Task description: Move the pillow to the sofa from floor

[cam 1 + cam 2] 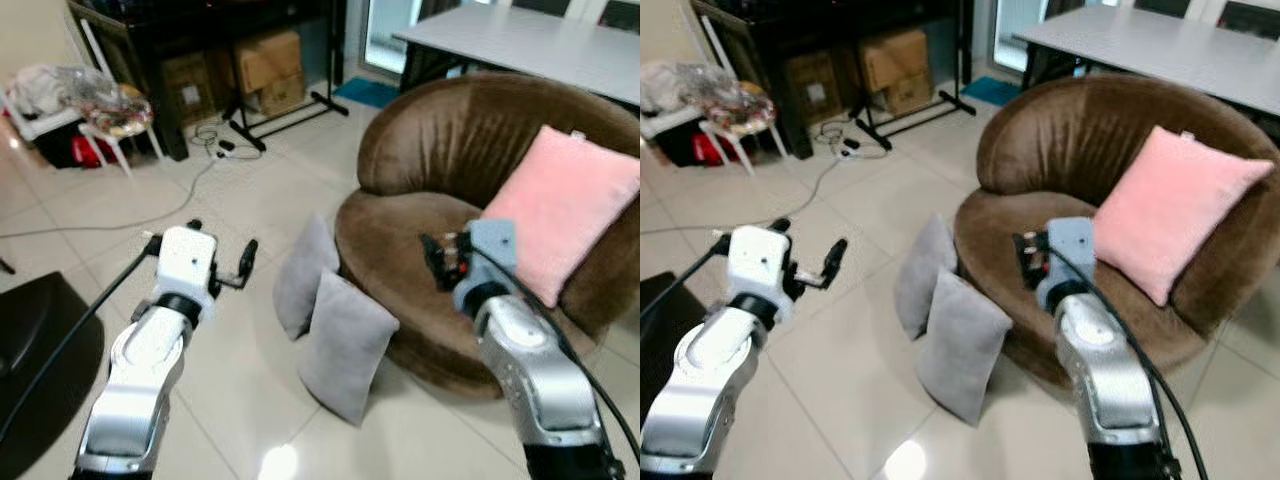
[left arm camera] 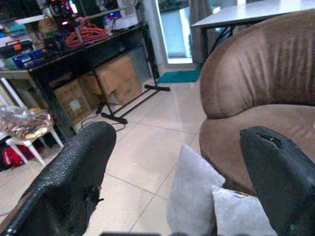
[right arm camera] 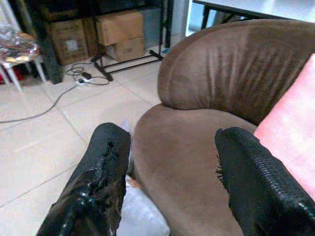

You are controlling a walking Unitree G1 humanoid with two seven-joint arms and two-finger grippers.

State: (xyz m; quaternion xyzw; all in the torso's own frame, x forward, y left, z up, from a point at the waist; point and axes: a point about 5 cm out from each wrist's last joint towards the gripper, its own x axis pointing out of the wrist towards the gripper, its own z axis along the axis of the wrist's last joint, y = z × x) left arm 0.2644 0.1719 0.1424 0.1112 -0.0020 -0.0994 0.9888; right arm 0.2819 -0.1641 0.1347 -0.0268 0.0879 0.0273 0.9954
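My left pincer (image 1: 222, 262) spread, hovering over floor (image 1: 230, 390), near grey pillow (image 1: 345, 345) leaning on sofa (image 1: 420, 340) front edge. Right pincer (image 1: 437, 262) spread above seat.

Even, soft daylight fills the room, brightest at the glass door (image 1: 392, 35) behind the sofa (image 1: 440, 150). A white glare spot sits on the glossy floor tiles (image 1: 278, 463) near the bottom edge. Both eye views are slightly soft and grainy. In the wrist views the near black fingers (image 2: 74, 182) blur.
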